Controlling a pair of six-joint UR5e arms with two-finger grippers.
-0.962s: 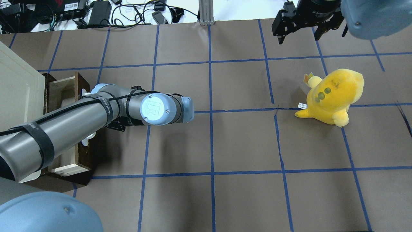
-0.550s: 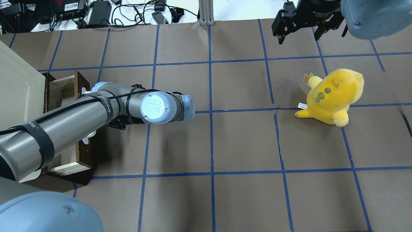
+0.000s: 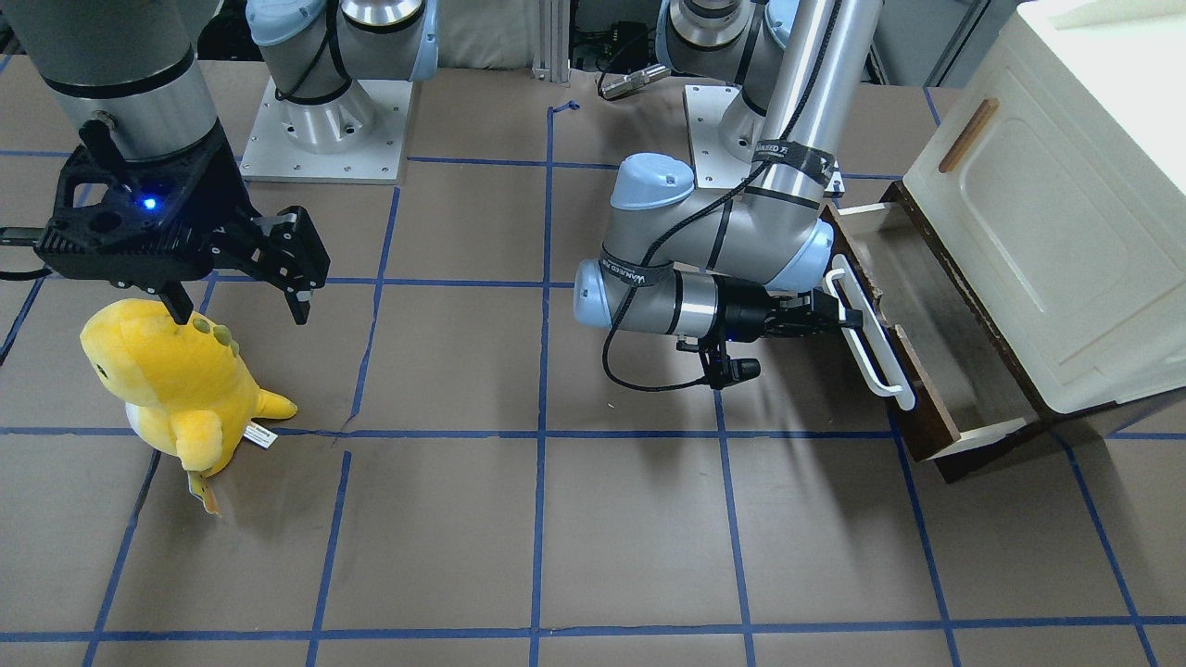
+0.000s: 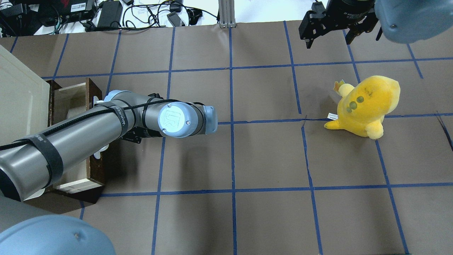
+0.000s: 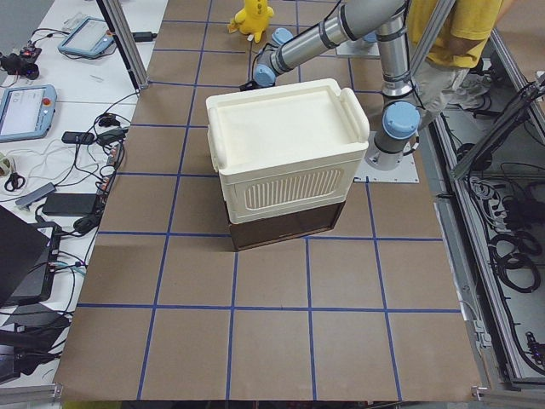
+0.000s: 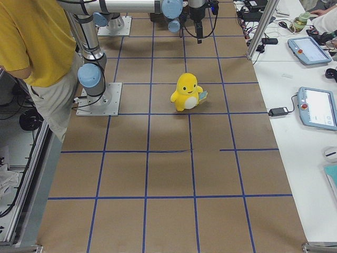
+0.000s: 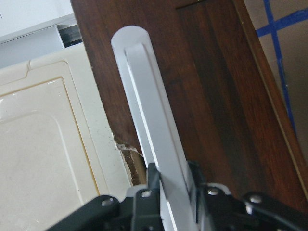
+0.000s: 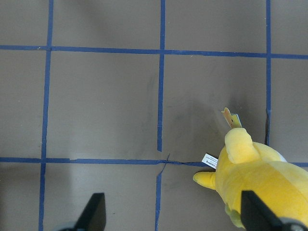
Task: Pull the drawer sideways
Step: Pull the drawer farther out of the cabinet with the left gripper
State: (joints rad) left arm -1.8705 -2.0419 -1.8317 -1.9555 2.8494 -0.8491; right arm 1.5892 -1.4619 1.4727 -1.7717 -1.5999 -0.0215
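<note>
The drawer (image 3: 927, 421) has a dark brown front, a long white bar handle (image 3: 871, 347) and pale cream insides, and stands partly out of the cream cabinet (image 3: 1066, 213). My left gripper (image 3: 839, 315) is shut on the middle of the handle. The left wrist view shows the fingers (image 7: 153, 185) clamped on both sides of the white bar (image 7: 144, 110). In the overhead view the arm hides this gripper, and the drawer front (image 4: 95, 170) shows below it. My right gripper (image 3: 239, 301) is open and empty, hanging above the table far from the drawer (image 4: 329, 37).
A yellow plush toy (image 3: 176, 389) sits just below my right gripper and shows in the right wrist view (image 8: 260, 183). The cabinet door with its small wooden handle (image 3: 968, 134) is above the drawer. A person in a yellow shirt (image 6: 31, 47) stands by the robot bases.
The left arm has drawn back a little to the right in the overhead view, and the drawer has slid slightly further out of the cabinet with it. The right arm has not moved.
</note>
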